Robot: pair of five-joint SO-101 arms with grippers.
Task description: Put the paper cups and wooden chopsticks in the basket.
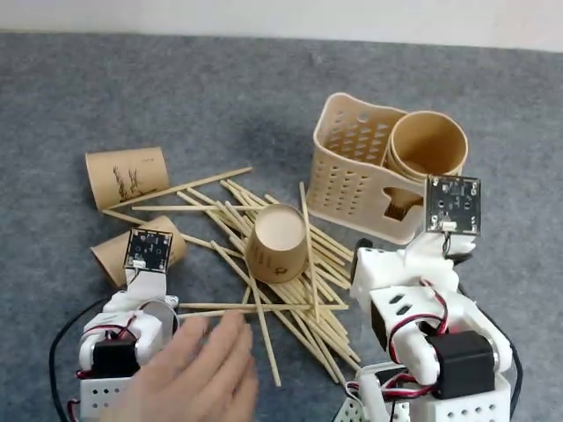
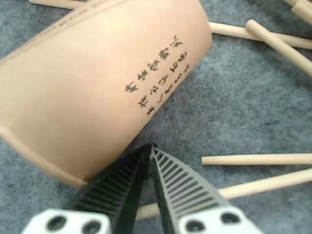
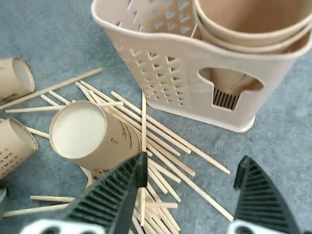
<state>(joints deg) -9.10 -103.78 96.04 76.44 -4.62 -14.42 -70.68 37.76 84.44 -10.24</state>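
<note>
The left pincer (image 2: 152, 147) was shut tight, its two fingers pressed together with nothing between them. Its tip sat right by the side of a near cup (image 2: 97, 83) that lay on its side on the grey mat (image 2: 243, 97). I could not tell if the tip touched that cup. A few loose chopsticks (image 2: 258, 158) lay on the mat just past the tip.

The right pincer (image 3: 192, 163) was open wide and held nothing. It hung above the mat, over the edge of the chopstick pile (image 3: 165, 151). Just beside one of its fingers was the middle cup (image 3: 87, 134), which sat on top of the pile with a pale round end facing up. On the other side, near the pincer, stood the basket (image 3: 161, 63). It was upright, and stacked cups (image 3: 243, 19) sat inside it, one in another, at one end.

From the high view, the pile spread out like a fan between the two arms, with the middle cup on it. The near cup lay by the left arm, partly under its camera. A far cup (image 1: 127, 176) lay on its side a bit farther away, next to the ends of some sticks. The basket stood well apart from those two cups.
</note>
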